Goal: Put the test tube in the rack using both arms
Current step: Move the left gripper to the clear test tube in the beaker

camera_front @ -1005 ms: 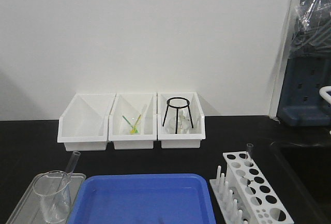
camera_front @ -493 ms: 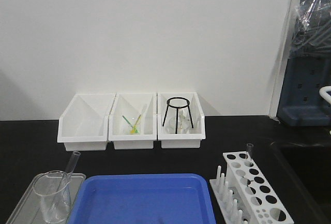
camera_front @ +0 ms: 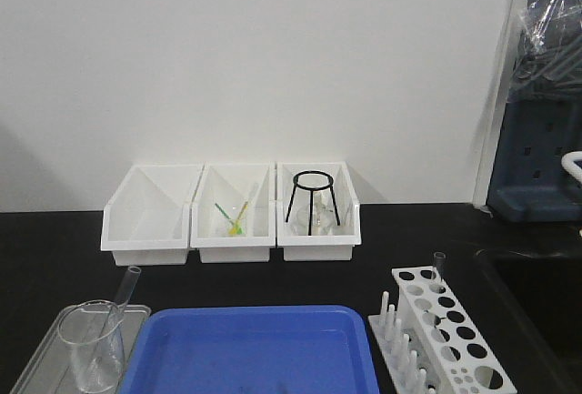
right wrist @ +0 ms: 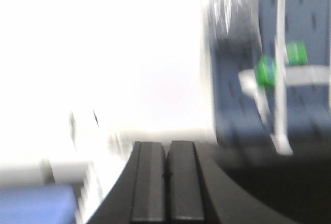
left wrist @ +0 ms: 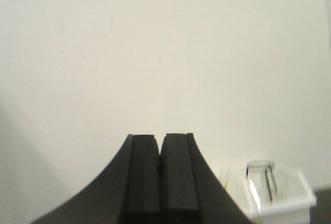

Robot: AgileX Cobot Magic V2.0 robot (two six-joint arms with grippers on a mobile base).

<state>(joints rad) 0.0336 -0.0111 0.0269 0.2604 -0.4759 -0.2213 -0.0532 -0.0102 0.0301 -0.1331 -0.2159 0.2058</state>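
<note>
Test tube: the test tube (camera_front: 122, 296) is being propped inside the beaker (camera_front: 91, 347) at 7 o'clock of the front view. It is leaning toward 1 o'clock with its mouth above the beaker rim.
Rack: the rack (camera_front: 452, 339) is being shown at 5 o'clock, with its pegs on the 9 o'clock side. A second tube (camera_front: 439, 267) is being held upright in a far hole.
Left claw: the left claw (left wrist: 161, 139) is being held with its fingers pressed together on nothing, aimed at the wall.
Right claw: the right claw (right wrist: 167, 145) is likewise being held together and empty, though that view is blurred.
Step in hand: a reach by the left arm is being judged as next. The fingers are being advised to part before the descent. The bare upper glass is being favoured for the grip, with the lift drawn along the lean.
Edges: the beaker rim, the blue tray (camera_front: 255, 319) wall and the pegs are being counted as snags.
Open room: the air over the blue tray is being judged free for a handover. The white bins (camera_front: 145, 230) at 12 o'clock are being left well apart.
</note>
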